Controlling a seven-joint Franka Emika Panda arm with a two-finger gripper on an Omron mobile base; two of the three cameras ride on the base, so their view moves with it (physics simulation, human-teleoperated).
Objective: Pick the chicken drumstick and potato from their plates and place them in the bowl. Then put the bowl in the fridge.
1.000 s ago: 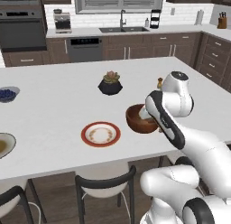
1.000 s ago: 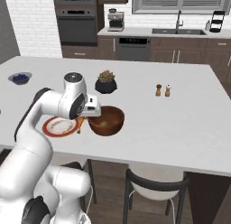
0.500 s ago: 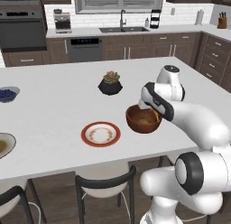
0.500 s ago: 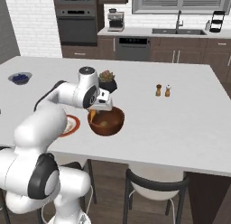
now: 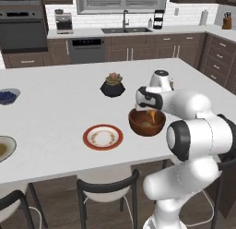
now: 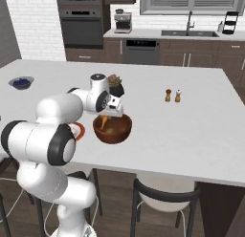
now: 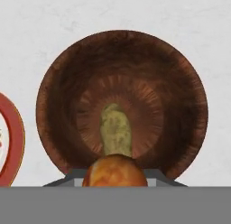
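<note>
Gripper point(image 5: 150, 113) pinches glossy orange drumstick point(image 7: 115, 170) above deep, ridged wooden bowl point(image 7: 58, 83); lumpy olive potato point(image 7: 115, 130) lies inside.

Claw point(image 5: 151, 113) with chicken drumstick point(image 7: 115, 170) now swung from plate side to over bowl point(image 5: 146, 123).

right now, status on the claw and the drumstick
Claw shut on chicken drumstick, directly above bowl. Potato already in bowl. Nothing in the way.
</note>
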